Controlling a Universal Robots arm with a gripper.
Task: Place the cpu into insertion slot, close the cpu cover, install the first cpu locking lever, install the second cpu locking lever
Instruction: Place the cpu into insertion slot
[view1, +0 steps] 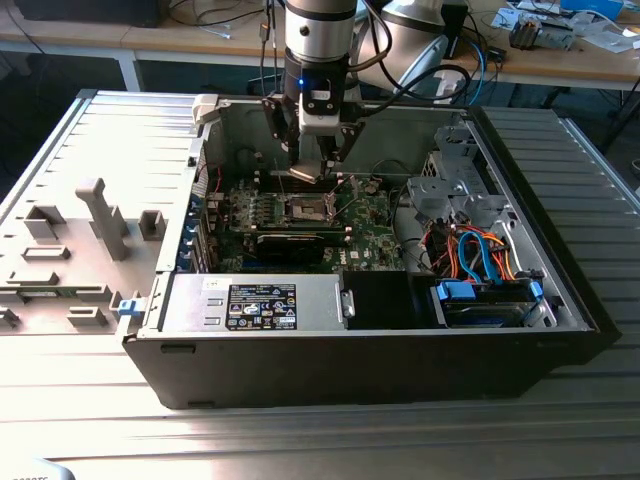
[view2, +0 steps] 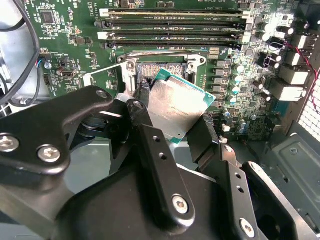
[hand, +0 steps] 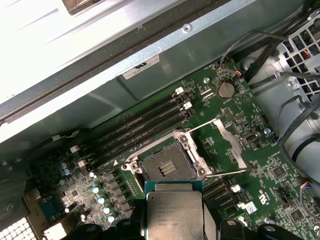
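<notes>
My gripper (view1: 312, 168) hangs inside the open computer case, shut on the cpu (view1: 305, 173), a flat silvery square chip. In both wrist views the cpu (view2: 177, 107) (hand: 174, 210) sits tilted between the black fingers (view2: 142, 107), just above and beside the insertion slot (hand: 167, 165) (view2: 160, 67). The slot (view1: 308, 208) is bare, its dark contact field exposed on the green motherboard. In the first wrist view the cpu cover (hand: 231, 145) stands swung open to one side of the slot. Two thin wire locking levers (hand: 202, 124) (hand: 227, 173) are raised and unhooked.
Long black memory slots (hand: 145, 125) run beside the socket. A black label-bearing power supply (view1: 260, 303) fills the case's front, and a drive cage with orange and blue cables (view1: 480, 250) sits at the exterior view's right. A grey fixture plate (view1: 80, 240) lies at the left.
</notes>
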